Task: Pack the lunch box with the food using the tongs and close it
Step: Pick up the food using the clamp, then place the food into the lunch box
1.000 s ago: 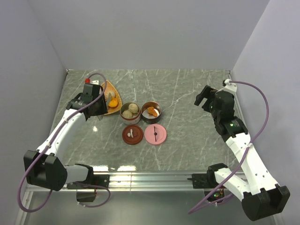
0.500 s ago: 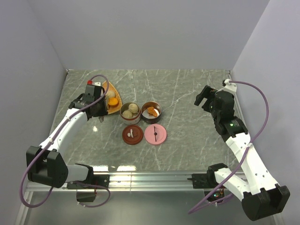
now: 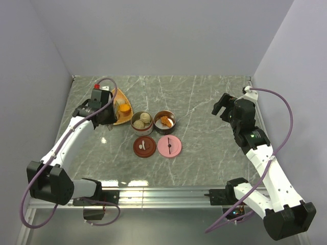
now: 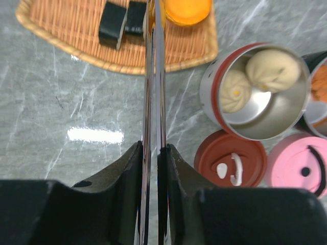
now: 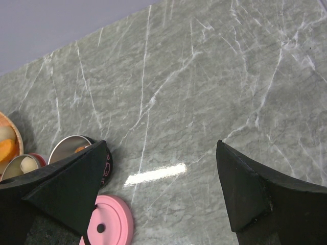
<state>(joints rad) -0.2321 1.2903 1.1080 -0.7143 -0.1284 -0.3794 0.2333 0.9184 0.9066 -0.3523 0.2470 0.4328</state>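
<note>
My left gripper (image 4: pixel 152 148) is shut on the tongs (image 4: pixel 154 76), whose thin arms are squeezed almost together. The tongs reach up over the woven orange plate (image 4: pixel 61 30), and their tips pass out of the top edge, so I cannot tell whether they hold food. Two dark rolls (image 4: pixel 113 21) and an orange chunk (image 4: pixel 186 7) lie on the plate. One open tin (image 4: pixel 260 115) holds two beige dumplings (image 4: pixel 271 69), and a second tin (image 3: pixel 164 120) holds orange pieces. In the top view my left gripper (image 3: pixel 104 113) hangs at the plate (image 3: pixel 120 118). At the right, my right gripper (image 3: pixel 223 107) stands open and empty.
A dark red lid (image 4: pixel 232 163) and a pink lid (image 4: pixel 301 166) lie flat in front of the tins. In the right wrist view the pink lid (image 5: pixel 110 224) sits low on the left. Grey walls close in the table on three sides.
My left gripper has squeezed the tongs' arms closer together. The right arm has not moved.
</note>
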